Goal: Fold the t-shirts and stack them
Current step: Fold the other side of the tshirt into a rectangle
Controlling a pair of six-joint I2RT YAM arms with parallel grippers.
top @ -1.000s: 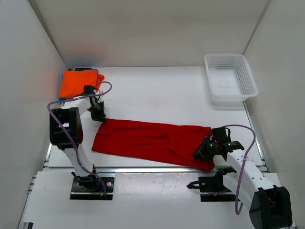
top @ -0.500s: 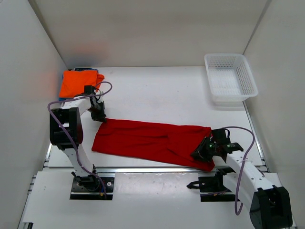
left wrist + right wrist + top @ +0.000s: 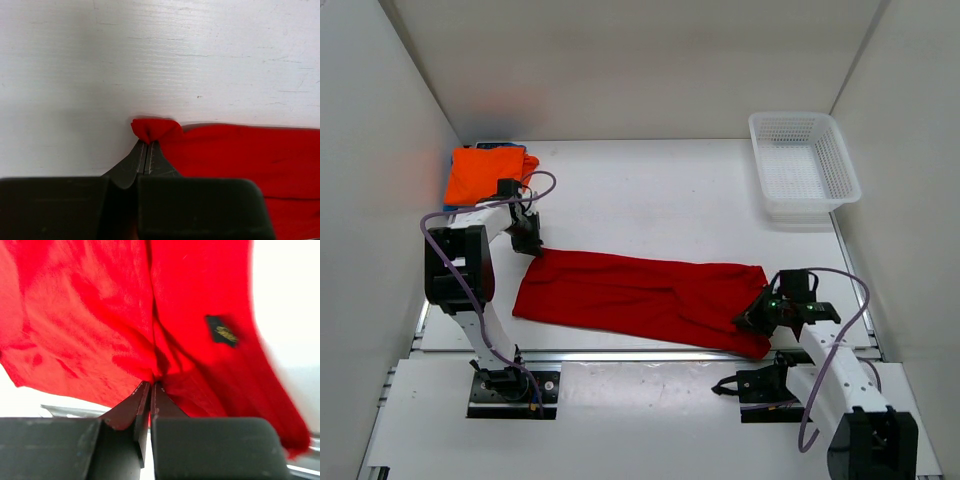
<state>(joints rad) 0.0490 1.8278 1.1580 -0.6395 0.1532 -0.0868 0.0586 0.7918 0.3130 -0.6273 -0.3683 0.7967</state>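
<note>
The deep red t-shirt [image 3: 640, 298] lies stretched across the table as a long folded band. My left gripper [image 3: 530, 246] is shut on its far left corner [image 3: 152, 129], and a small bunch of cloth pokes past the tips. At the near right end my right gripper [image 3: 752, 321] is shut on a pinch of the red cloth [image 3: 150, 340], which fills the right wrist view with its black label [image 3: 221, 331] showing. The orange t-shirt [image 3: 485, 172] lies folded at the back left, on top of a blue one of which only an edge [image 3: 500, 146] shows.
A white lattice basket [image 3: 804, 166] stands at the back right. White walls close in the table on three sides. A metal rail [image 3: 640, 354] runs along the near edge, just beyond both arm bases.
My right gripper has closed on the red shirt's right end and drawn slightly to the right, its arm shifting with it. The left gripper and its corner have stayed put.
</note>
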